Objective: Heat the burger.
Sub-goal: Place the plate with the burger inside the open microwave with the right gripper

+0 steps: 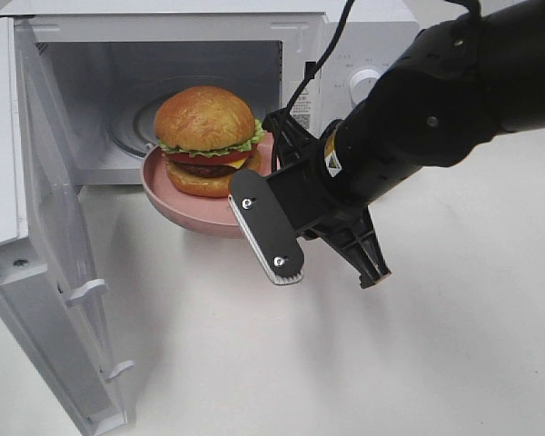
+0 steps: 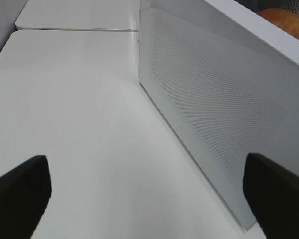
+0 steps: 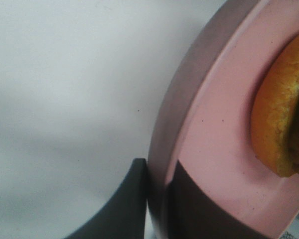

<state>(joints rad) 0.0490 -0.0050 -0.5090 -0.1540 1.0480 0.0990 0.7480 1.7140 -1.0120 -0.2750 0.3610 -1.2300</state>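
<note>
At the microwave (image 1: 381, 32) mouth, right end effector (image 3: 158, 169) pinches plate (image 3: 199, 114) rim.

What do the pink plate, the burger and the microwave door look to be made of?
Pink plate: likely matte plastic or melamine; flat even colour, dull sheen, thick rim. Burger: probably a plastic replica; the bun is very glossy and uniform. Microwave door: smooth white plastic frame, window panel with fine dotted mesh, possibly metal.
</note>
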